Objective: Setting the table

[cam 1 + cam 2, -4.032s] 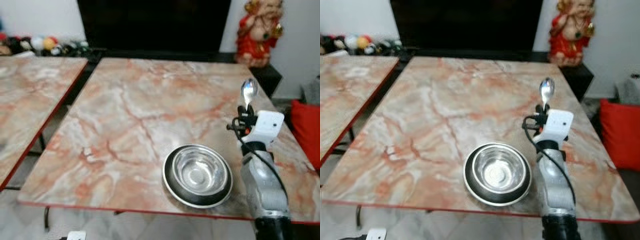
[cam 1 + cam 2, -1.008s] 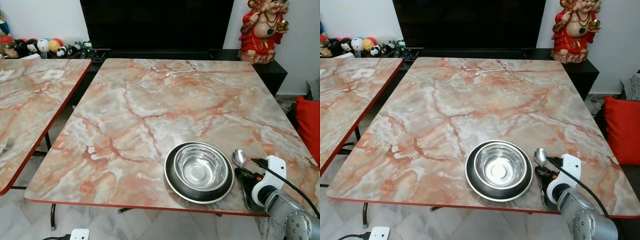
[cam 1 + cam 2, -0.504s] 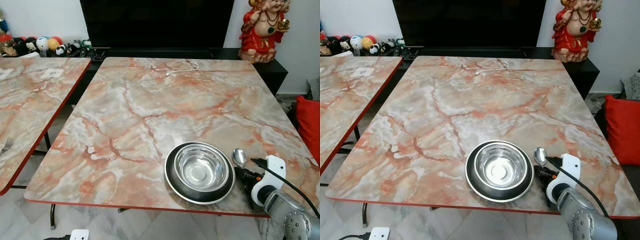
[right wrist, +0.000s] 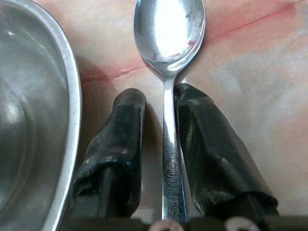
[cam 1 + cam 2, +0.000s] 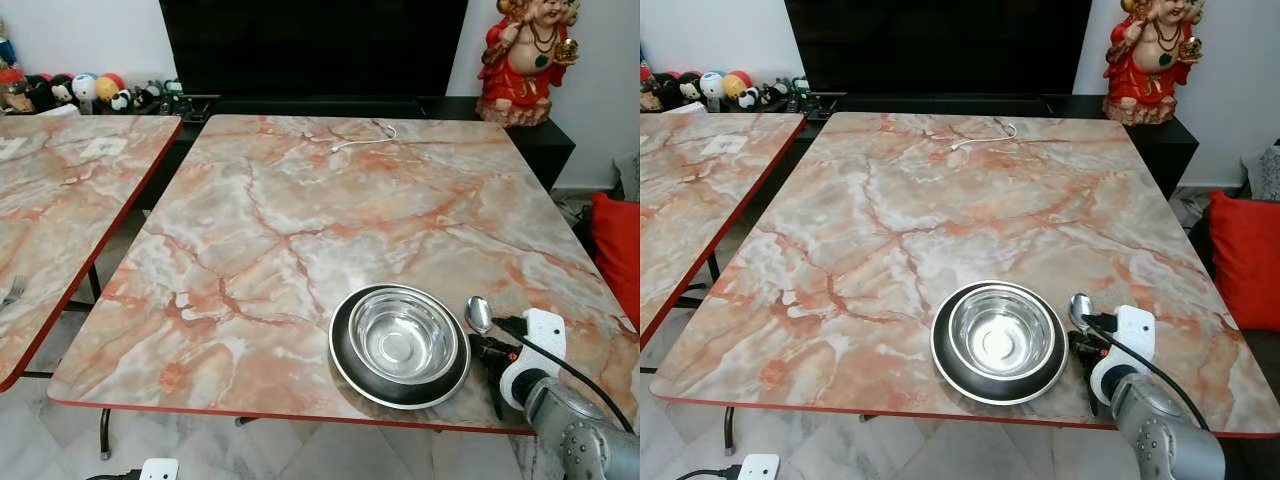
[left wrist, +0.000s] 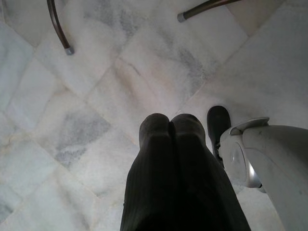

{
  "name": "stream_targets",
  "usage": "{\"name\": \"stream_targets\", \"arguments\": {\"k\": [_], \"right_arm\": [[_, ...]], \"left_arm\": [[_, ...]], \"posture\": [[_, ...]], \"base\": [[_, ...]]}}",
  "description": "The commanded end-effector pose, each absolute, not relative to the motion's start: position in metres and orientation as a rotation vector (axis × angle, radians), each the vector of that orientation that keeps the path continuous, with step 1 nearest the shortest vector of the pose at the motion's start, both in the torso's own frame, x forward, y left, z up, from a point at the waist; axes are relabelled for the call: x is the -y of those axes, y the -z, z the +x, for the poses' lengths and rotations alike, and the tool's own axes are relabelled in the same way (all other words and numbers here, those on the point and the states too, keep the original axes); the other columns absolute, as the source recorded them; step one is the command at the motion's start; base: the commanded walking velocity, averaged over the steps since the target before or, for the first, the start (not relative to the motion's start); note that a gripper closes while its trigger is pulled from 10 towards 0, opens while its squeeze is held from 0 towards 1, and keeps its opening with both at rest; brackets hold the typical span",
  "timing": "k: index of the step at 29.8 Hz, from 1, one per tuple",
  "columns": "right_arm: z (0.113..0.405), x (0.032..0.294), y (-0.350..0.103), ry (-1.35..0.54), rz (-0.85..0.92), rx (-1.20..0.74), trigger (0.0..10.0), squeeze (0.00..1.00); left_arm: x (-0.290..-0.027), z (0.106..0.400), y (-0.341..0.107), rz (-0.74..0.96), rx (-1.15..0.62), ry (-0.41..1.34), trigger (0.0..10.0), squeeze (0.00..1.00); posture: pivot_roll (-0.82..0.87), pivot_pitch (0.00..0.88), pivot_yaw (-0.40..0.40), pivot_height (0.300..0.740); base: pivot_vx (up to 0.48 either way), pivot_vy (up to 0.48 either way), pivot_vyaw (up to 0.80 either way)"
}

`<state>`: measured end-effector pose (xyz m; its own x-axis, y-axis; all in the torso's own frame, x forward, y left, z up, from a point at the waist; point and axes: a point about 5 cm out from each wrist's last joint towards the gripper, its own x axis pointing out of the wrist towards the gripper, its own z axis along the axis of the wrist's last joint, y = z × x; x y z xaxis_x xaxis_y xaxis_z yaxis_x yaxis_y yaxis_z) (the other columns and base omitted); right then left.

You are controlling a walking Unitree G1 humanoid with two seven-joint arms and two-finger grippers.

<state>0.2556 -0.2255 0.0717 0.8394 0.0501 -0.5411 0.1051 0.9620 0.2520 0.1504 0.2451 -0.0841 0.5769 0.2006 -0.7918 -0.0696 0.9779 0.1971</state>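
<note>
Left gripper hangs idle over pale floor tiles, fingers pressed together, holding nothing. On marble table, near front edge, steel bowl nested in dark plate. Just right of it I see spoon flat on table, bowl end pointing away. Right gripper straddles handle, fingers parted, gap on one side. I judge spoon light, stiff, slippery; best pinched mid-handle. Polished steel, faint smear in bowl.

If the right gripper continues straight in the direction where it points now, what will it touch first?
Probably the spoon: its handle lies between the open fingers of the right gripper, bowl directly ahead. Beyond that, bare marble table. The steel bowl stays beside the path.
</note>
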Motion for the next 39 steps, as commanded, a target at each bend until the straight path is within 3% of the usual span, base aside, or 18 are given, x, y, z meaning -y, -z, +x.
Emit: {"name": "stream_targets", "arguments": {"k": [1,22,39], "right_arm": [[0.249,0.232,-0.061,0.075,0.263,-0.63,10.0,0.0],[0.261,0.235,-0.081,0.128,0.334,-0.442,10.0,0.0],[0.254,0.226,-0.074,0.063,0.32,-0.508,10.0,0.0]], "left_arm": [[-0.246,0.145,0.086,0.167,-0.967,-0.151,10.0,0.0],[-0.245,0.146,0.086,0.163,-0.962,-0.149,10.0,0.0],[-0.245,0.146,0.086,0.161,-0.966,-0.144,10.0,0.0]], "posture": [[-0.06,0.03,0.004,0.74],[-0.06,0.028,0.004,0.74],[-0.07,0.031,0.004,0.74]], "base": [[0.0,0.0,0.0],[0.0,0.0,0.0],[0.0,0.0,0.0]]}}
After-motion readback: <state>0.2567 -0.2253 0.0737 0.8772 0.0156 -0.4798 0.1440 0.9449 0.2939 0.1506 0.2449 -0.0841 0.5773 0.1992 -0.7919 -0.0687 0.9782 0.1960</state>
